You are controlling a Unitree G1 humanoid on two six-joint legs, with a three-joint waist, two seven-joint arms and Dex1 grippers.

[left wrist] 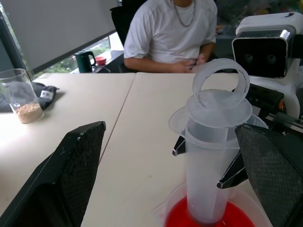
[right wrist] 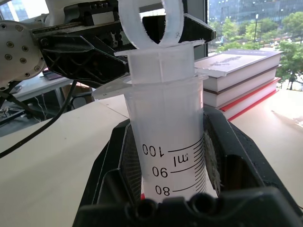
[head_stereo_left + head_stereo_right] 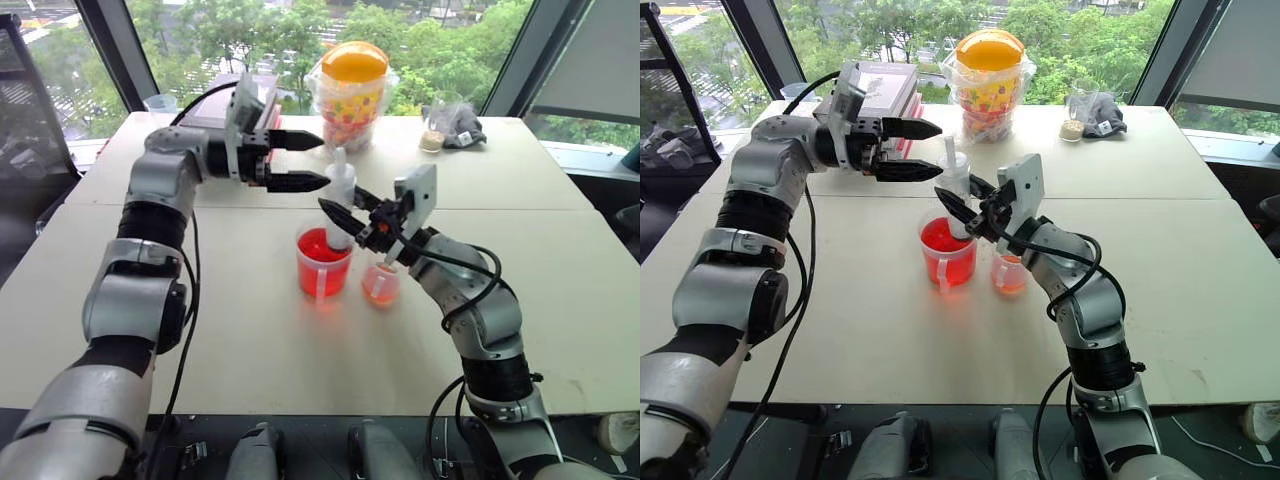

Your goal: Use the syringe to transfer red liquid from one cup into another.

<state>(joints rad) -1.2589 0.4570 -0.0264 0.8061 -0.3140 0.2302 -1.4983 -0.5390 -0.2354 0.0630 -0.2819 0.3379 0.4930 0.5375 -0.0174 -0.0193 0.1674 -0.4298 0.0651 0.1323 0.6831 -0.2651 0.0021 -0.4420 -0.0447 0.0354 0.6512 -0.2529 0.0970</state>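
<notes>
The right gripper clamps the syringe barrel; the left gripper gapes wide beside its ringed plunger. The syringe stands upright, tip down in the tall cup, mid-table. Clear barrel, white plunger, printed scale.

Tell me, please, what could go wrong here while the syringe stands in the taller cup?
1. The right hand grips the syringe upright in the tall cup; a sideways tug could tip the cup and spill the red liquid.
2. The open left hand is at the plunger ring; a misjudged closing might knock it.
3. The small cup stands close beside and could get bumped.
</notes>
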